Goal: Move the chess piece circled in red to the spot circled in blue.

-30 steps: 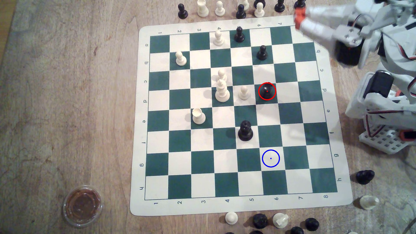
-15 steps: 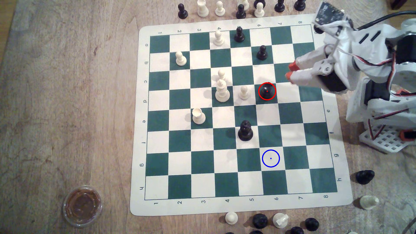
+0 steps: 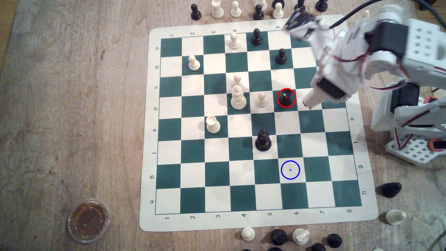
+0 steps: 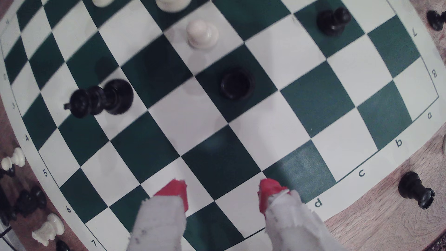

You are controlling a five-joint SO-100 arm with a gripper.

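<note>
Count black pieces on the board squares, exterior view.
4: pawn on row a, second pawn on row b, the chess piece red-ringed on row d, crowned piece on row f. The arm may hide more.

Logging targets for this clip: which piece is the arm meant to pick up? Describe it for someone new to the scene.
On the green-and-cream board, find the green square ringed in red, beside the gripper. The chess piece there is glossy black with a hollow, rimmed top. It is shorter than the crowned black piece and rounder than the black pawns.
</note>
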